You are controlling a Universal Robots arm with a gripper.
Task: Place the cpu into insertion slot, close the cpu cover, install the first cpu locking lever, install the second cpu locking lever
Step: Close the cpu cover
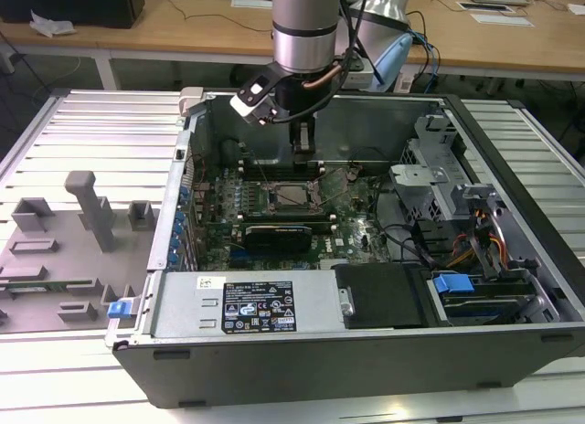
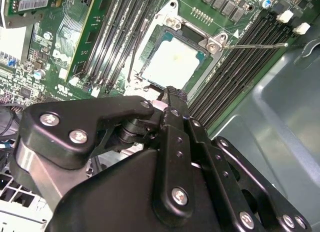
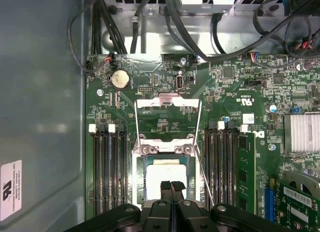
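Judging by the layout, the step in hand is closing the cpu cover (image 3: 165, 151). The cpu (image 3: 162, 176) sits flat in the insertion slot (image 2: 172, 17), pale top uncovered, and the frame is still open, swung back off it. 1 thin lever rod (image 2: 255, 45) sticks out sideways over the memory slots, so it isn't latched.

To do it well: press on the frame's metal edge, not the chip top; swing the frame over on its hinge, then press down w/ light force; keep clear of the loose rod.

The gripper (image 3: 172, 184) has its 2 fingers pinched together w/ nothing between, tip just over the chip; I can't tell if it's touching. In the exterior view the arm drops approx. vertical into the open case, wrist pointing down, gripper (image 1: 304, 143) above the slot.
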